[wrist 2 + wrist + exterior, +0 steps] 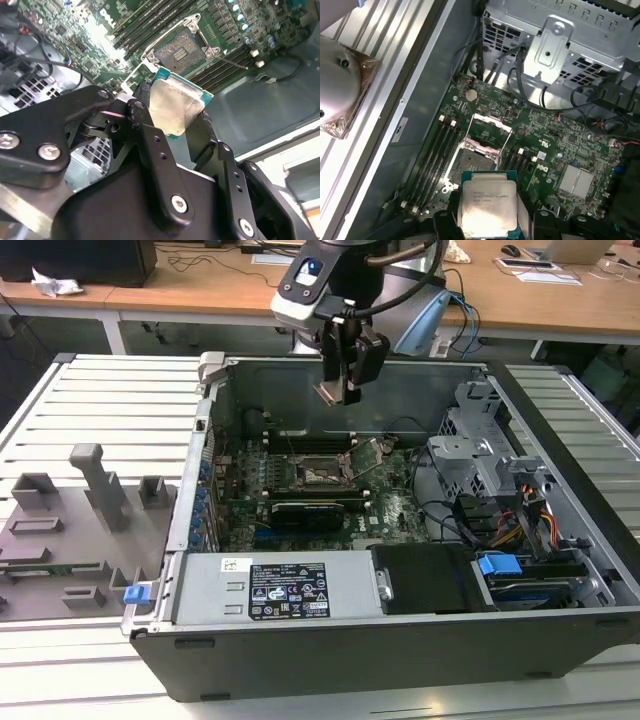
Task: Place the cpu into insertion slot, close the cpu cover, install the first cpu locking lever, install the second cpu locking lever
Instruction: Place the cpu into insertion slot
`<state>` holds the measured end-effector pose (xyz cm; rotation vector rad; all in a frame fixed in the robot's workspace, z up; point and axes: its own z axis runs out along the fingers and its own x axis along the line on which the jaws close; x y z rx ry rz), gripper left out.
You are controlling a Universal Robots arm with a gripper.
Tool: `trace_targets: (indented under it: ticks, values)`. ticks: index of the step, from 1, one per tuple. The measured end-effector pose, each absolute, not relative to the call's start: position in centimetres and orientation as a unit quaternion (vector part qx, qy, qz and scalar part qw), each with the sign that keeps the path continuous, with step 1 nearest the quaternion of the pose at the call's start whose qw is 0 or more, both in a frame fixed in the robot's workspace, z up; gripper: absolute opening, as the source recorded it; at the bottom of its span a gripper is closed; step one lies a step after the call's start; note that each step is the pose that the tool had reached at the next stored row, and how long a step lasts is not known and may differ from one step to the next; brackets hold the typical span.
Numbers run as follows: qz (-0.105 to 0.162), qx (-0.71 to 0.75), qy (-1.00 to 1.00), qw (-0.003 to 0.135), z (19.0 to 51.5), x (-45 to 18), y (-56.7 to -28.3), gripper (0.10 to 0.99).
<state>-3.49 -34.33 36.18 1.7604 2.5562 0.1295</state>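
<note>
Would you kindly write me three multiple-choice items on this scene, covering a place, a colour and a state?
1. Where is the cpu? A in the gripper, above the case; B on the desk behind; C on the grey tray.
2. The motherboard is: A red; B green; C white.
3. The insertion slot is: A empty; B filled; C shut under its cover.
1 A: the gripper clamps it over the open case. 2 B: its surface shows green. 3 A: the pin grid lies bare.

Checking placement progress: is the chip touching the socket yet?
Apart. In the exterior view the gripper holds the chip high above the socket, with open space between.
</note>
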Motion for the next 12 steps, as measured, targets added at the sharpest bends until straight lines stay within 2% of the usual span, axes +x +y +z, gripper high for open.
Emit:
trace_targets:
  ticks: [12]
  values:
    - [0.04, 0.631, 0.774, 0.021, 35.72, -3.49, -34.33, 0.529]
